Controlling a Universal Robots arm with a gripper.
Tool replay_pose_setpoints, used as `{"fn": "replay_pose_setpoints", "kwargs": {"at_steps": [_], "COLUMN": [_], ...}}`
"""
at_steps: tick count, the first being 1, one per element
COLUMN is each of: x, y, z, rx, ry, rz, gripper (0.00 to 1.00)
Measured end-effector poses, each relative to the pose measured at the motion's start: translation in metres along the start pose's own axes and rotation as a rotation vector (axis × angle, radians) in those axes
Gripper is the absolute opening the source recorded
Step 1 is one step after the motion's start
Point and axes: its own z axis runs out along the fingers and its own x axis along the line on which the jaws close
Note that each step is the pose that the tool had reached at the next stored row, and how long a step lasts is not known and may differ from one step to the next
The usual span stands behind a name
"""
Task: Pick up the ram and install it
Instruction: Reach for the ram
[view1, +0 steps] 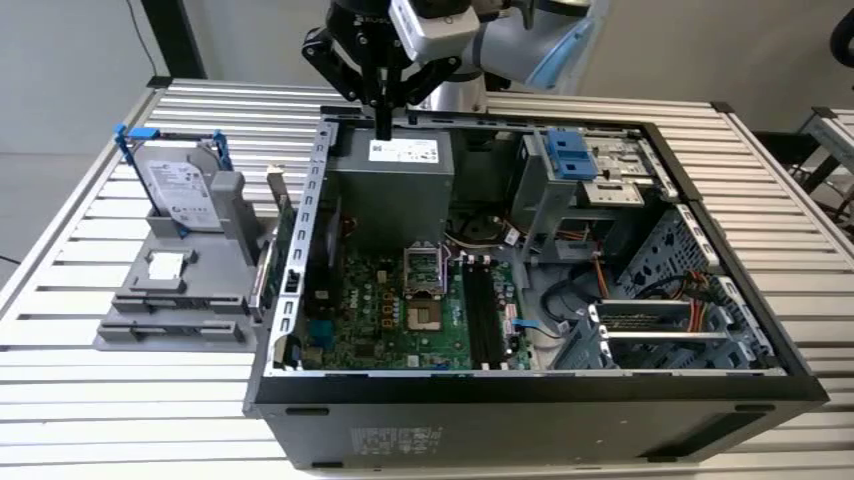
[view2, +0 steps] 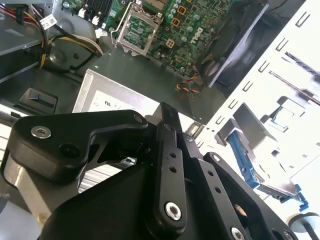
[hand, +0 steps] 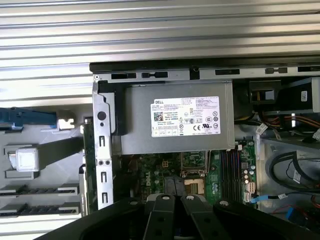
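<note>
Jaws clenched on nothing, I hover over the grey power supply (view1: 394, 200) at the open black computer case's (view1: 534, 385) rear wall. The long dark ram (hand: 35, 190) seems to sit, uninstalled, in the grey plastic rack (view1: 174, 290) near the ribbed silver table's (view1: 80, 400) edge.

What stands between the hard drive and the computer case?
An upright green card with a metal bracket, seen in the exterior view.

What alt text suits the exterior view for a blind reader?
The arm's closed end effector hangs over the grey power supply in an open computer case; a hard drive stands in a rack on the exterior view's left.
</note>
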Motion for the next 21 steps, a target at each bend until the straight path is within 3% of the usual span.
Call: {"fn": "replay_pose_setpoints", "kwargs": {"at_steps": [12,21], "x": [0.0115,0.0120], "y": [-0.0008,-0.0009], "z": [-0.0003,-0.0003], "rx": [0.0000,0.0000], "ry": [-0.0001,-0.0001], "rz": [0.001,0.001], "gripper": [0.00,0.00]}}
